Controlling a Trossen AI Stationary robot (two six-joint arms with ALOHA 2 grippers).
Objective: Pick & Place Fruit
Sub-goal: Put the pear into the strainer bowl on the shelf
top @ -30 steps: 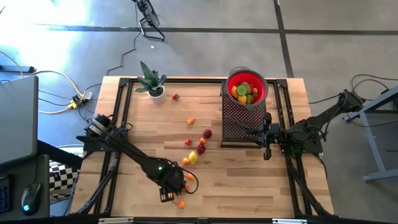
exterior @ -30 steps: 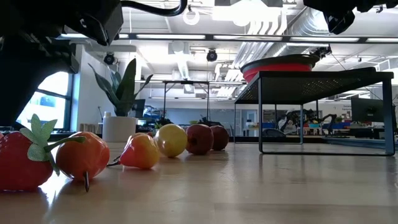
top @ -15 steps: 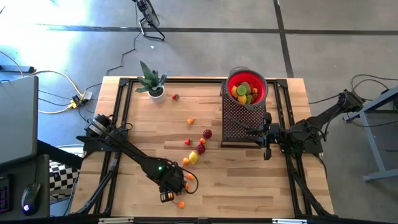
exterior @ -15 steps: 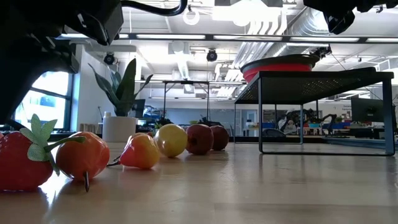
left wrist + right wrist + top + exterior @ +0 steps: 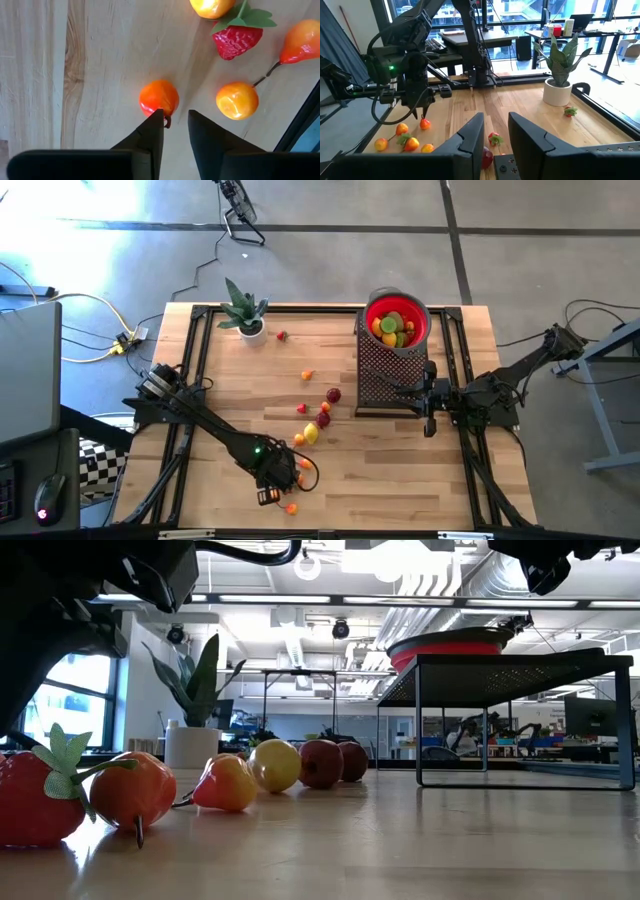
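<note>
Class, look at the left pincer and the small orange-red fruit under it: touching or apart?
Apart. In the left wrist view, one finger of the left pincer hovers above the orange-red fruit; the fruit sits below the fingers, not between them.

Beneath my left pincer (image 5: 175,116) the tabletop (image 5: 95,55) is pale wood, smooth, with long grain lines and a soft sheen. My fingers (image 5: 150,135) are matt black plastic. The orange fruit (image 5: 158,97) below their tips looks like glossy plastic with a bright highlight; the strawberry (image 5: 236,39) beyond it is shiny and dimpled, its leaves matt.
</note>
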